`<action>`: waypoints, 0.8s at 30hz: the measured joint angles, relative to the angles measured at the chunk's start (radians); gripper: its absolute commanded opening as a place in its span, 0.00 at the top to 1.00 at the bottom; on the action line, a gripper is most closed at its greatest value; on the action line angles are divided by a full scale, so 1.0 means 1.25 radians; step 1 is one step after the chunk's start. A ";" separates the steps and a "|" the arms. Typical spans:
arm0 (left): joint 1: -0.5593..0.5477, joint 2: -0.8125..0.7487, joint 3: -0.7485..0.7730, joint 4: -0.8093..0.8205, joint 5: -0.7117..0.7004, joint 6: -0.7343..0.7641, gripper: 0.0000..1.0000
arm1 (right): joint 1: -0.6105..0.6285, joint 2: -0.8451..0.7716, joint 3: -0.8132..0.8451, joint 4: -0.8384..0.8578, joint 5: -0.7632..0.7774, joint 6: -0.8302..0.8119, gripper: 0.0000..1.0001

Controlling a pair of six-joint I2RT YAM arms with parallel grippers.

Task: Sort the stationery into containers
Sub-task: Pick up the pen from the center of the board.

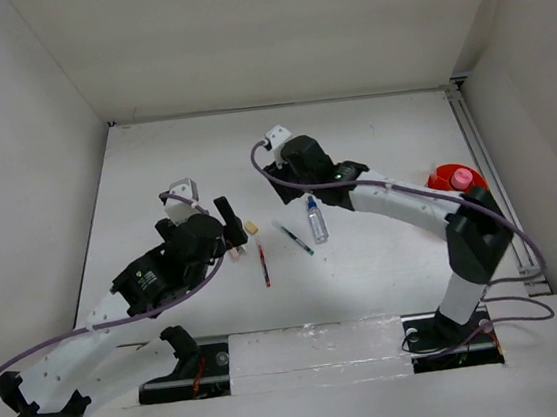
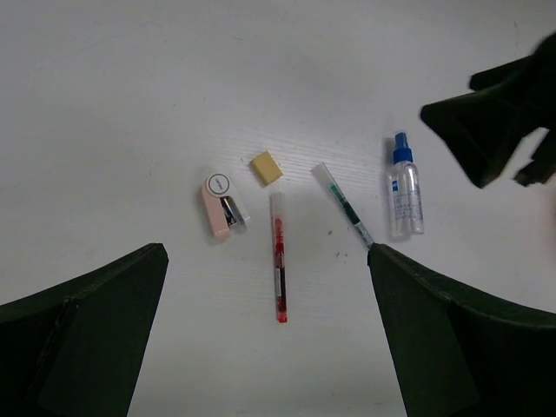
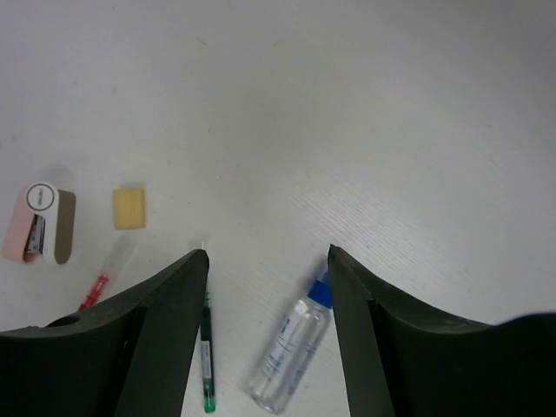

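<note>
A red pen [image 2: 279, 268] lies on the white table [image 2: 174, 104], straight ahead of my open left gripper [image 2: 266, 249], which hovers above it with nothing held. A pink-white piece [image 2: 218, 206] and a tan eraser cube [image 2: 267, 168] lie just beyond the pen. To their right are a dark-green pen [image 2: 345, 208] and a clear blue-capped bottle [image 2: 405, 193]. My right gripper [image 3: 267, 250] hangs open over the bottle [image 3: 289, 353] and the green pen [image 3: 207, 347], holding nothing. The orange-red cup [image 1: 443, 176] stands at the far right with a pink-capped tube [image 1: 461, 180] in it.
White walls close in the table on the left, back and right. A metal rail [image 1: 484, 170] runs along the right edge beside the cup. Purple cables [image 1: 286, 182] trail from both arms. The right gripper [image 2: 499, 117] shows as a dark shape near the bottle.
</note>
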 measured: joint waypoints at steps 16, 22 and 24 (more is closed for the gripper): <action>0.000 0.009 0.000 -0.011 -0.025 -0.019 0.00 | 0.088 0.277 0.134 -0.152 -0.038 0.063 0.41; 0.000 0.026 0.000 -0.012 -0.024 -0.019 0.00 | 0.099 0.277 0.115 -0.150 -0.042 0.081 0.42; 0.000 0.025 0.000 -0.012 -0.024 -0.019 0.00 | 0.100 0.277 0.097 -0.151 -0.043 0.083 0.43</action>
